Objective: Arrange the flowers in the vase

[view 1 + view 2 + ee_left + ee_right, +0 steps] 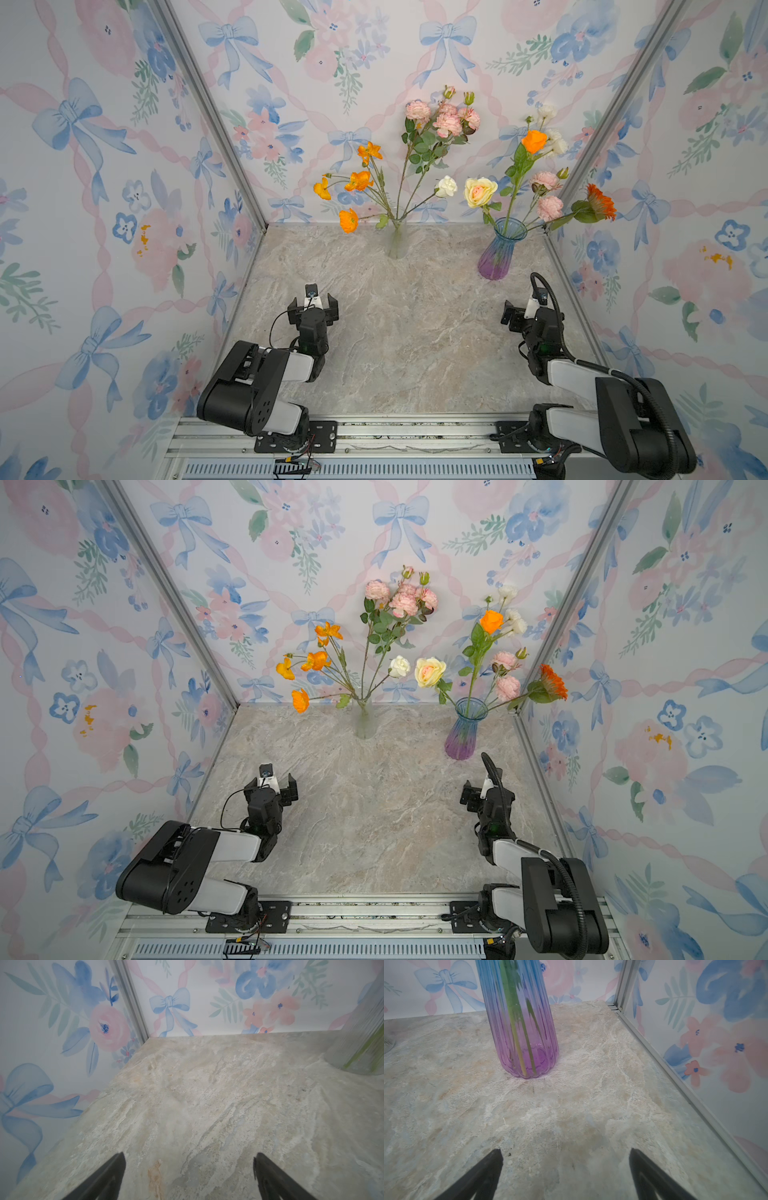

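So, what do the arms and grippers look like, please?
The left arm and right arm have black joints and white covers. The left gripper is black with a looping wire; the right gripper, also black, has a ribbed hose along its arm.

Pastel watercolour wallpaper (83, 124): blue bows, pink ribbons and blooms, green sprigs on white. Table (415, 340) in beige-grey marble veining. Flowers (446, 122) in ruffled pink, bright orange, white, and cream with a pink heart, all on green stems. Tinted vase (496, 255) ribbed, fading blue up top to purple at the base; clear vase (397, 245) kinda frosty. Arms (257, 382) black and white.
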Tool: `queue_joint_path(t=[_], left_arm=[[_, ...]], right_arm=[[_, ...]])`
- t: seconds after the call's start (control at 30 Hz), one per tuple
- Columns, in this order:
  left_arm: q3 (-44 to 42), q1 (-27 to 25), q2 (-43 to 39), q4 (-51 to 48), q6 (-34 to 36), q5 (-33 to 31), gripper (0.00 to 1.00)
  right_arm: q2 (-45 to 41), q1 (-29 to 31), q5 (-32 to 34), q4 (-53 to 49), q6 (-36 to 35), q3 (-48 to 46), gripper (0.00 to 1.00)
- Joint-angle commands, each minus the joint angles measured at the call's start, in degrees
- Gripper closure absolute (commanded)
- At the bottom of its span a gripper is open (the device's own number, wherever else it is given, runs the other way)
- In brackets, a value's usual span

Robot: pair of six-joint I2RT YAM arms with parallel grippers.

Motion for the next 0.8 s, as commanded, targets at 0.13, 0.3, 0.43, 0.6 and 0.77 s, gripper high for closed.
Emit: queue_joint_path(t=[0.13,0.3,0.43,0.6,0.77], left_arm=[[-2.99,4.50,3.46,16.73,-0.13,11.84,0.02],[-2.36,2.31,3.70,16.07,-1.11,1.96,0.02],[-1.90,1.10,3.94,15.52,-0.19,-0.23,0.02],[-0.95,2.34,3.97,13.99,-1.01,1.52,0.02],[-1.33,1.96,3.67,14.02,-0.93,1.00,0.02]], right_arm=[[14.84,-0.82,-11.54,17.53,-1.85,5.14,0.03],[14.49,2.28,-6.35,7.74,-3.88,9.66,0.03],[14.51,2.34,-6.22,7.88,-3.82,9.61,0.03],[14.43,2.47,-6.04,7.89,-4.02,9.52,0.03],[14.42,2.64,-5.61,8.05,-4.07,9.46,0.03]])
